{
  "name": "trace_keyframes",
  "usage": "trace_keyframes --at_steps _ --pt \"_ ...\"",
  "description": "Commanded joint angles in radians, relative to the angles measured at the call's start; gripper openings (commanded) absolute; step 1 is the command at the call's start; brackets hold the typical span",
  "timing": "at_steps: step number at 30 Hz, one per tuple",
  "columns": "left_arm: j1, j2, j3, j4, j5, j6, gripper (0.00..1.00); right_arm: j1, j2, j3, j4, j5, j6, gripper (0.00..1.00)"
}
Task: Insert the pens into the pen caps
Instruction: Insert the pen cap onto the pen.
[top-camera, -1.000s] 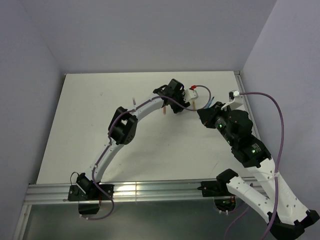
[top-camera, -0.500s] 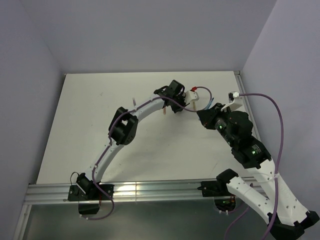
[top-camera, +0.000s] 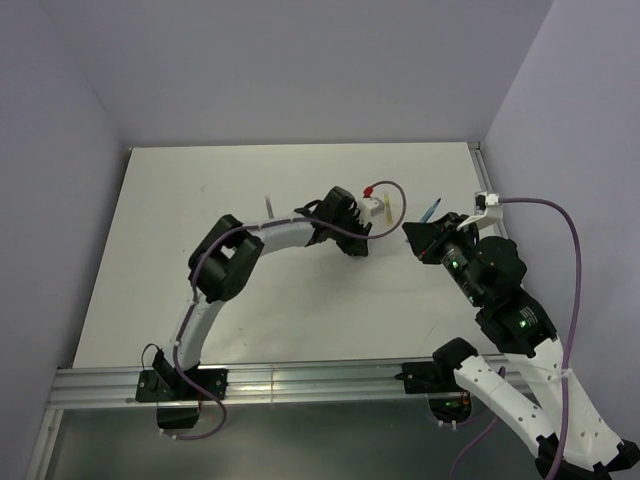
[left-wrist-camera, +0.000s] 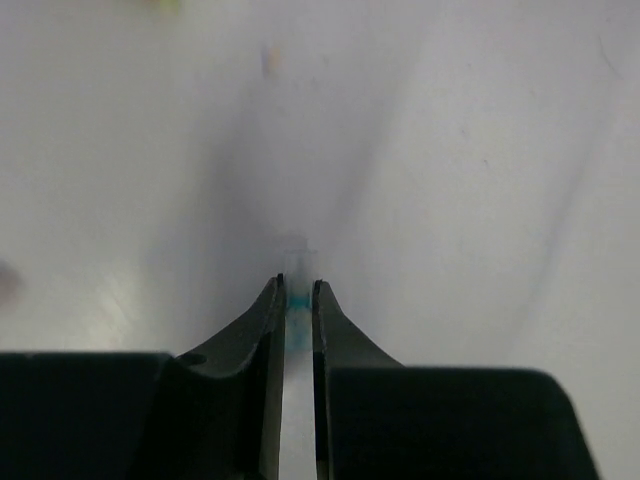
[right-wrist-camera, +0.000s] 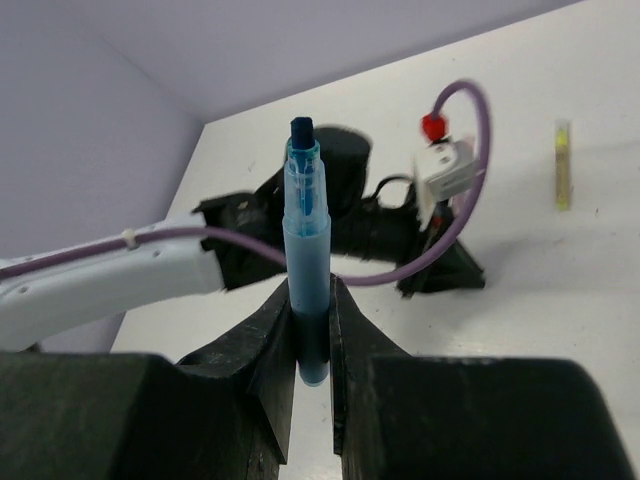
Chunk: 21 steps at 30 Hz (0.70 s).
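Note:
My right gripper (right-wrist-camera: 312, 300) is shut on a blue pen (right-wrist-camera: 307, 230) that stands upright between its fingers, dark tip up. From above, that pen (top-camera: 430, 212) sticks out of the right gripper (top-camera: 413, 232) toward the back right. My left gripper (left-wrist-camera: 298, 288) hangs close over the table, jaws nearly together on a small pale blue pen cap (left-wrist-camera: 297, 300), blurred in its own view. Its wrist (top-camera: 345, 215) is just left of the right gripper. A yellow pen (right-wrist-camera: 563, 165) lies flat on the table beyond.
A thin grey-purple pen (top-camera: 269, 204) lies behind the left forearm. The left wrist's purple cable (right-wrist-camera: 470, 190) loops between the two grippers. Blurred orange (left-wrist-camera: 270, 60) and yellow-green (left-wrist-camera: 165, 5) specks lie farther off. The table's right rail (top-camera: 478, 160) is close to the right arm.
The left gripper's jaws have closed on the pale blue cap, and its wrist has drawn back toward me. The right gripper has shifted slightly right, still holding the blue pen.

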<state>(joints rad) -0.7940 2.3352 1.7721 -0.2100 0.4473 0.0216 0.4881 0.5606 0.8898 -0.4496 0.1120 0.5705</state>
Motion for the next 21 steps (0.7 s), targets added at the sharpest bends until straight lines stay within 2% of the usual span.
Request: trace_keyframes --at_steps 1,5,7,8,9,11,12,14,15,21 --pt "-0.005 -0.256 -0.285 0.42 0.022 -0.352 0.0 -0.005 -0.01 -0.005 0.015 0.003 -0.024 0.0" --pt "0.013 -0.456 -0.534 0.662 -0.093 -0.627 0.0 -0.005 0.015 0.001 0.025 -0.038 -0.052 0.0" --pt "0.039 -0.578 -0.676 0.734 -0.178 -0.718 0.0 -0.005 0.057 0.008 0.048 -0.107 -0.072 0.0" --pt "0.051 -0.62 -0.729 0.823 -0.185 -0.803 0.0 -0.005 0.074 0.009 0.061 -0.151 -0.08 0.0" --pt "0.085 -0.66 -0.819 0.86 -0.186 -0.845 0.0 -0.005 0.114 0.012 0.083 -0.235 -0.086 0.0" --pt "0.125 -0.782 -0.903 0.921 -0.202 -0.944 0.0 -0.006 0.156 0.012 0.1 -0.334 -0.124 0.0" --pt "0.163 -0.854 -0.981 1.001 -0.199 -0.968 0.0 -0.005 0.195 0.006 0.126 -0.448 -0.148 0.0" --pt "0.193 -0.924 -1.048 1.038 -0.199 -0.988 0.0 -0.002 0.26 0.0 0.181 -0.556 -0.149 0.0" --pt "0.203 -0.982 -1.065 1.052 -0.199 -0.988 0.0 0.001 0.277 -0.017 0.211 -0.657 -0.138 0.0" --pt "0.239 -1.223 -1.195 1.133 -0.289 -1.003 0.0 0.072 0.375 -0.028 0.357 -0.753 -0.129 0.0"
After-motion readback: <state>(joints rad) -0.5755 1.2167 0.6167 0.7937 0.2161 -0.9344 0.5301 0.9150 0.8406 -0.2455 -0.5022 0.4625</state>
